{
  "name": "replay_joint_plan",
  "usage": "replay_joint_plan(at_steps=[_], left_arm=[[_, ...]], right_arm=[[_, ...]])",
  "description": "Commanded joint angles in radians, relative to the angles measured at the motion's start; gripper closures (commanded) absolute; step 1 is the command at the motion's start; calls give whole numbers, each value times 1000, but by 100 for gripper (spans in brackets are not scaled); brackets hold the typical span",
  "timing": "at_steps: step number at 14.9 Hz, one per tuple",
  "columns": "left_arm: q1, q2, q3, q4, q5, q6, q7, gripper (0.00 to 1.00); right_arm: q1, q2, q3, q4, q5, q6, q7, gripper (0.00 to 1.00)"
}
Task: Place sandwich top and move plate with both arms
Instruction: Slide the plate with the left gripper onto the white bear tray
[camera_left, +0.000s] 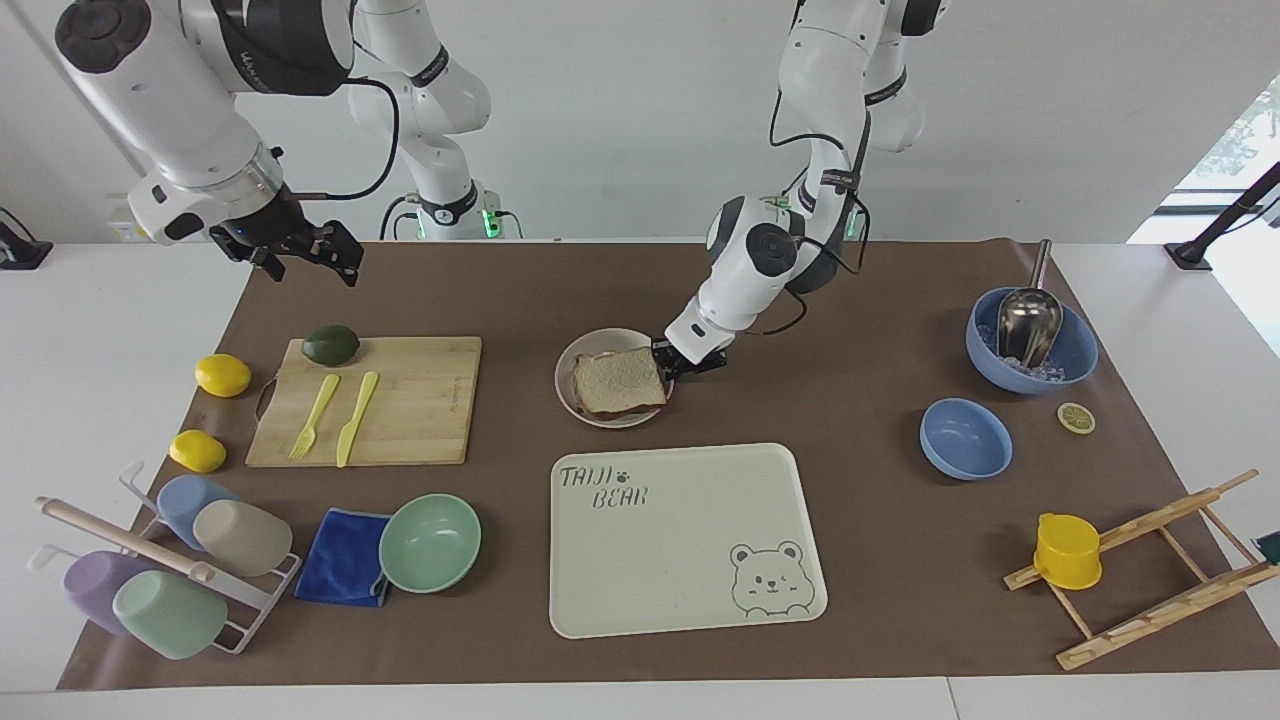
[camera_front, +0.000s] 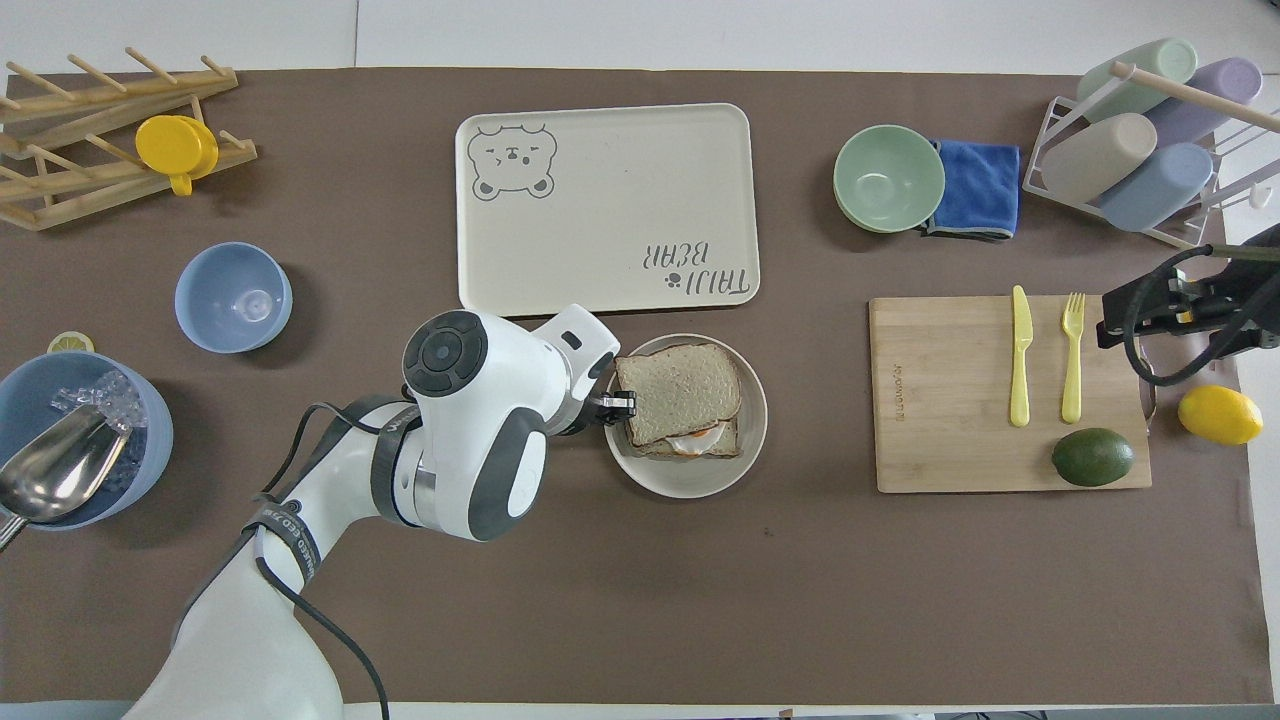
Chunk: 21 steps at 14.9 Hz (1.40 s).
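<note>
Left end effector closed on the rim of the small round cream-white plate.
The plain wholemeal bread slice lies on that plate, atop an egg-topped slice. Right end effector waits raised near the bamboo cutting board, fingers apart, empty.

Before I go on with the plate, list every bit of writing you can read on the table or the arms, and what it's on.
"TAIJI BEAR", with a paw print between the words: on the cream bear-print tray.
Small burned-in mark on the wooden cutting board: too small to read.
Lettering on the black band of the left arm: too small to read.
Lettering on the black upper section of the right arm: too blurred to read.
</note>
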<state>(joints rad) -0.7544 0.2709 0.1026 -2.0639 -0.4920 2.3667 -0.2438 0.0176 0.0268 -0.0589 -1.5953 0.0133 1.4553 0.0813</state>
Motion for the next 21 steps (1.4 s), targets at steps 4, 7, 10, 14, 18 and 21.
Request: replay_joint_plan(at_steps=[4,7,10,14,18,21], left_arm=[[87,-87,19,73,-11,-179,-3,100],[162,-65,20,197,-10,-276,-6,100],[223,-19,20,292,3,-279,-8,100],[306,92,17,427,58,-285,3,100],[323,295,19,655,55,-308,0,100],[325,358,17,680,64,-255,47,100]], right_arm=[[-18,12,14,20,-4,-4,-44,0],[-10,1,14,17,-4,-29,-43,0],[-10,-30,14,8,-4,-36,-46,0],[-16,-48,13,-18,-4,-50,-86,0],[-11,-48,13,-17,-4,-50,-89,0],[-10,-48,13,-17,-10,-41,-116,0]])
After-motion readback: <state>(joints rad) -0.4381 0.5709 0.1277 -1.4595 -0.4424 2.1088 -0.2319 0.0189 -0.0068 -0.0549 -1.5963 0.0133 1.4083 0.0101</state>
